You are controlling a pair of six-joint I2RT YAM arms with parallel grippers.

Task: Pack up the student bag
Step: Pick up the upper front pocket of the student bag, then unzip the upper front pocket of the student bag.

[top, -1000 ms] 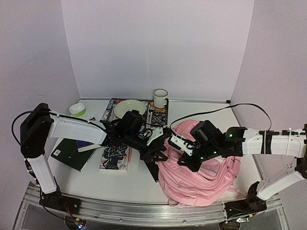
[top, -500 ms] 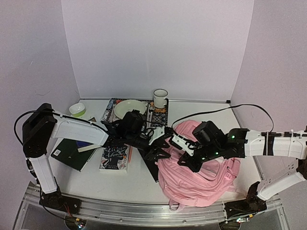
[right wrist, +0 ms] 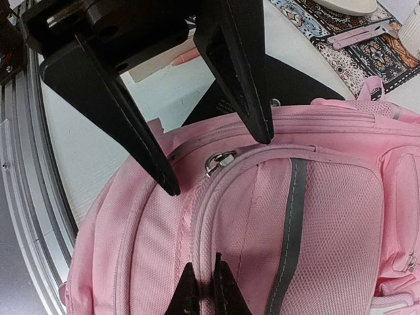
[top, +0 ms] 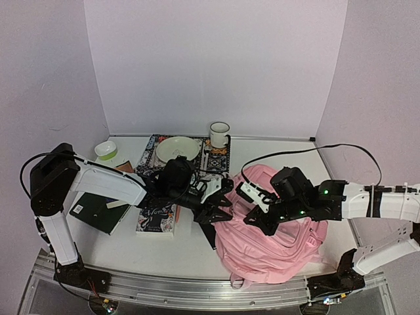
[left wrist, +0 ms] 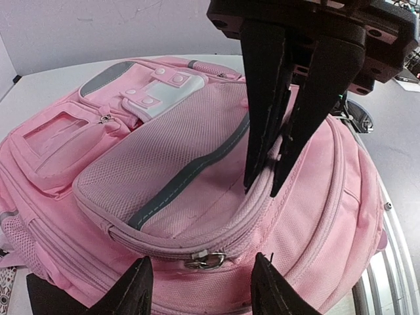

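The bag (top: 275, 252) lies on the near right of the bench (top: 190, 246), still zipped. In the last second the left gripper (right wrist: 218, 165) has crept onto its edge, jaws spread astride the zip pull (left wrist: 201, 260). The right gripper (left wrist: 262, 189), shifted slightly right, pinches the seam beyond. Unzipping looks imminent; books (top: 156, 218) wait farther left.

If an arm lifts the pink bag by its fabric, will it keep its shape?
Probably not: the student bag lies slumped and creased, so it likely flops. Its mesh pocket looks grippy, not slippery. Lying flat, it should not roll.
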